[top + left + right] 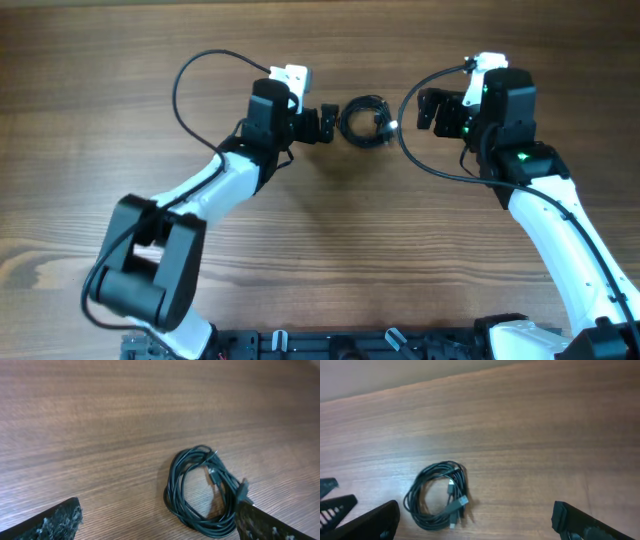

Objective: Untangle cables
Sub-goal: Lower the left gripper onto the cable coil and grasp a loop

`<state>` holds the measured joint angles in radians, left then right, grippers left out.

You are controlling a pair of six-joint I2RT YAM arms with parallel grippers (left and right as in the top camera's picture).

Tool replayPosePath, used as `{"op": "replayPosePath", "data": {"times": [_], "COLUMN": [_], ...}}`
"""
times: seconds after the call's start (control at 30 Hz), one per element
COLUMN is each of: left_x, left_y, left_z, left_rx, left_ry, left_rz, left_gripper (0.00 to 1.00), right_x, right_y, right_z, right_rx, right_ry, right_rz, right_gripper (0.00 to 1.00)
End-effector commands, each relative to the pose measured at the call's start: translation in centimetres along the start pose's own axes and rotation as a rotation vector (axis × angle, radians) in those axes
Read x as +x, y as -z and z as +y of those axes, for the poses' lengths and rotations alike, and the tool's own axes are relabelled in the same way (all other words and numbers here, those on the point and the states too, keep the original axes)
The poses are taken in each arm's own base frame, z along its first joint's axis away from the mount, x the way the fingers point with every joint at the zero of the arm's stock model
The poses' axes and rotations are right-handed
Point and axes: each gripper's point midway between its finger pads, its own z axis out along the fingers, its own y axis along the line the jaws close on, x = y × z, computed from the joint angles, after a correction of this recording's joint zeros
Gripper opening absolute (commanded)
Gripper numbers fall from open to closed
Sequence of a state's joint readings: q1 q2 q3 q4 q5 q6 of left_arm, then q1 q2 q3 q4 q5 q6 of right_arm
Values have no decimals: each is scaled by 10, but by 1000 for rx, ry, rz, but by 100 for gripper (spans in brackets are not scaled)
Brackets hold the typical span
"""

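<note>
the cables point(366, 122) lie in a small coil. i see left gripper point(328, 124) and right gripper point(432, 112) wide, holding nothing.

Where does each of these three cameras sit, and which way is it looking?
Overhead: above the brown wooden table, looking straight down; shows both white-and-black arms, the left end effector and right end effector.
Left wrist: on the left arm, looking forward and down; its own dark fingers frame the bottom corners.
Right wrist: on the right arm, similar downward tilt; its fingers show at the bottom.
Shared: all three see the small coil of thin black cable.
</note>
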<state>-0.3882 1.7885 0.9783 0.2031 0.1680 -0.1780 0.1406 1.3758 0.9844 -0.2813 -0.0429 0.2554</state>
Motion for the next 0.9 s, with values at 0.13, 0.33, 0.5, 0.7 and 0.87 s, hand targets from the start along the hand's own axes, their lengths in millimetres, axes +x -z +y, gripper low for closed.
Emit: {"op": "replayPosePath", "data": {"times": [0.13,0.33,0.5,0.7,0.87], "left_x": [24,36,50,51,47], "left_y": [-30,-45,-62,-72,-75], "left_z": [-24,-21,-7,-9,-21], "left_rx": [36,-28,-79,-62,-10], "left_ry": [-48,-69,-72,-72,-73], "left_rz": [54,48,74,74,68], "left_gripper": [99,92,89,84,83], "right_x": [1,5,10,14,17], "right_y": [1,2,3,5,5], "right_z": [-13,-18,-19,-20,-21], "right_rx": [82,111,117,123,128], "right_ry": [-117,-139,-148,-162,-164], "right_rz": [10,25,43,58,71], "right_gripper": [100,100,100,100,100]}}
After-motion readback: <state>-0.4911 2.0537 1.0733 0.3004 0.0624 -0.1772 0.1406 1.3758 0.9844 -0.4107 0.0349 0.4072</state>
